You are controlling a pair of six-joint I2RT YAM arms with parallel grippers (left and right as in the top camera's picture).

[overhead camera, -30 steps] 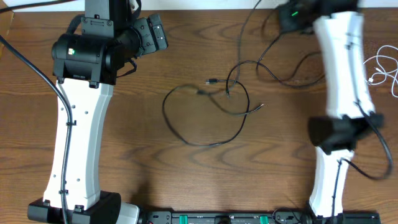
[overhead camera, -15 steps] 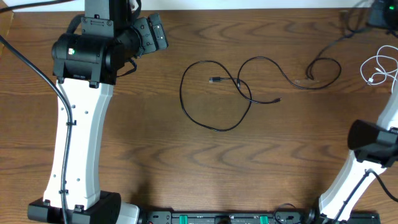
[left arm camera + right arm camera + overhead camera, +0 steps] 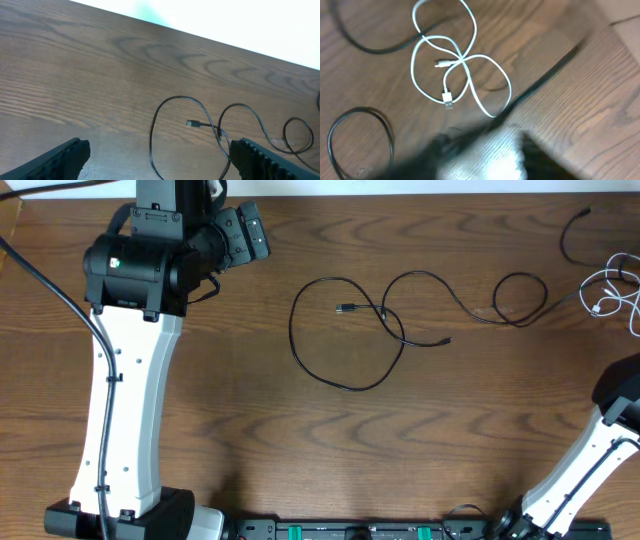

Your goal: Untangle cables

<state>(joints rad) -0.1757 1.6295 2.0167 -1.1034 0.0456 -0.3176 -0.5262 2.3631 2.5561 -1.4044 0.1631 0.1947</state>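
Wood-grain table, one white cable, at least two black cables

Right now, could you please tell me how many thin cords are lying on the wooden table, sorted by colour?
Thin black flexible cords: 2, as best I can trace: the big-loop cord mid-table and the right-trailing cord
Short white cord with small plugs: 1
Total: 3

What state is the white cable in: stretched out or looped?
Looped. In the right wrist view the white cable lies in several rounded loops that cross over each other near its middle, not in a straight run.
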